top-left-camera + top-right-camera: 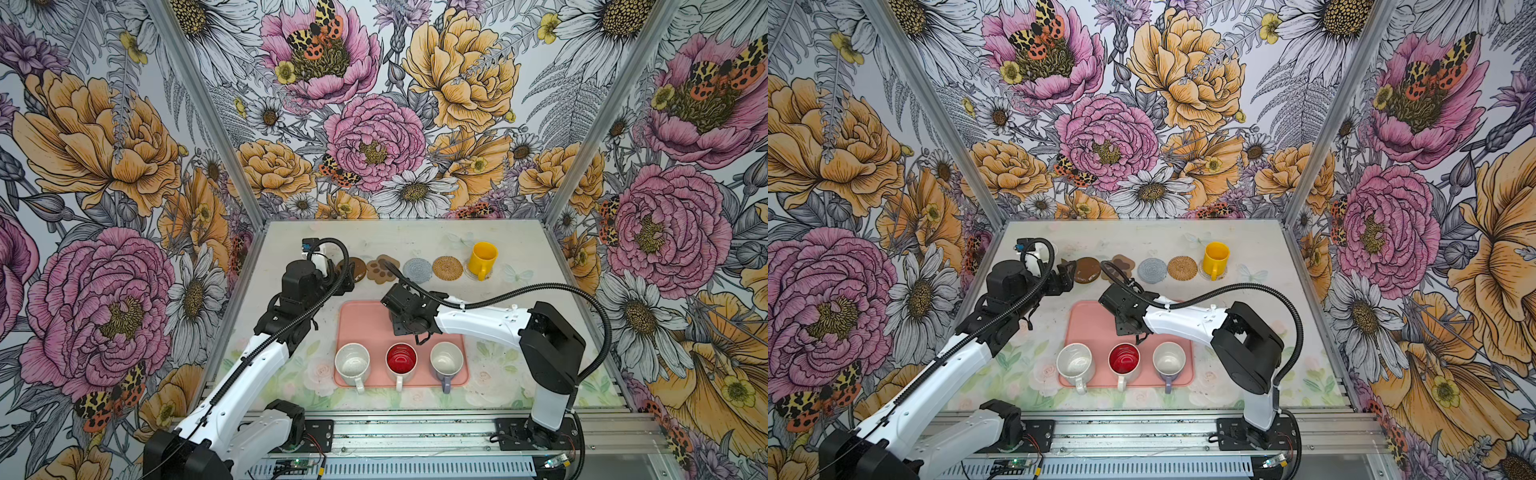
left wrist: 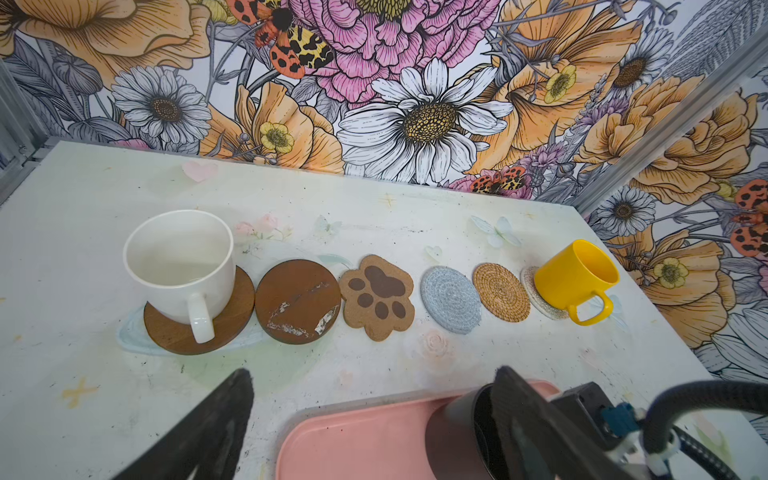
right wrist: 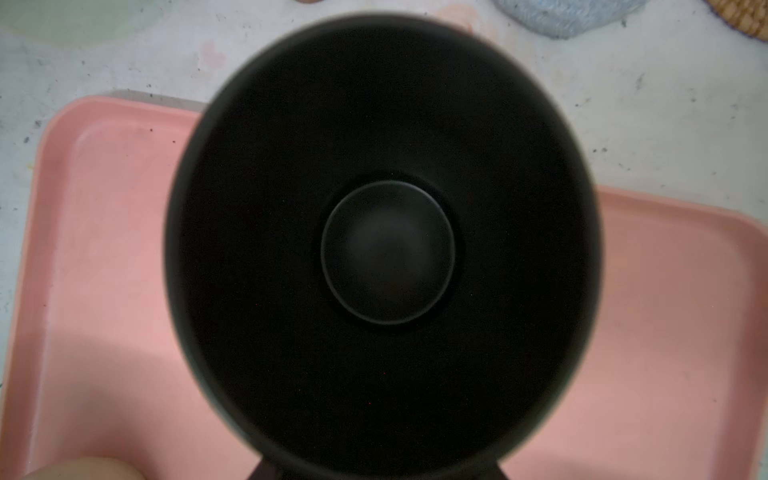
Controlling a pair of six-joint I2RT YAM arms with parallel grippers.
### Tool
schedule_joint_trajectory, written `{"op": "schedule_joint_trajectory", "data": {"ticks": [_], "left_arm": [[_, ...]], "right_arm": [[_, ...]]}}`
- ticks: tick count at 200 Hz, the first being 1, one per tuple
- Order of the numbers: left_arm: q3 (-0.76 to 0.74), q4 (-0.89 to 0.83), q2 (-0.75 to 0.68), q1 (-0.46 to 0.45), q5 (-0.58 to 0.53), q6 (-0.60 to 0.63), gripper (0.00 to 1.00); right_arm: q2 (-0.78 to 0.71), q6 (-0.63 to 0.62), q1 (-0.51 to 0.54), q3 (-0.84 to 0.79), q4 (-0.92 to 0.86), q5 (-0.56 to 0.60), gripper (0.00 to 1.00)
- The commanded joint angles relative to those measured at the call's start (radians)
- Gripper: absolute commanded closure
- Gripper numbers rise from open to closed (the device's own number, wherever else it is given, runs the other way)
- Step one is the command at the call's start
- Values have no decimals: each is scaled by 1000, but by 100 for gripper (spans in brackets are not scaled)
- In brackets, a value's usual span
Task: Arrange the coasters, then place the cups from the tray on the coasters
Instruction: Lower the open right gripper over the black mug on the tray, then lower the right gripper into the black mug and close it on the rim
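Above the black cup, whether right end effector grips is unclear; left end effector gapes.

Cups: no text can be read.
Coasters: no text can be read.
Tray: no label can be read.

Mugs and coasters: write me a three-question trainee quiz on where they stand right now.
1. How many mugs stand on coasters? A one, B two, C five.
2. True or false: the paw coaster is bare.
3. Fill in: the tray holds ___ mugs in its near row.
Key: 1 B, the white mug and the yellow mug. 2 true. 3 three.
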Motion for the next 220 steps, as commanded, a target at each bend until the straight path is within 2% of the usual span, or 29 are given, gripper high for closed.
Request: {"op": "schedule_joint_trajectory", "data": {"ticks": [1,220], "left_arm": [[-5,33,5,8,25,-7,9],[-7,32,14,21,31,-4,8]], "right_arm": [[-37,12,-6,-14,-4,26,54],[31,0,-29,39,-3,1,59]]}}
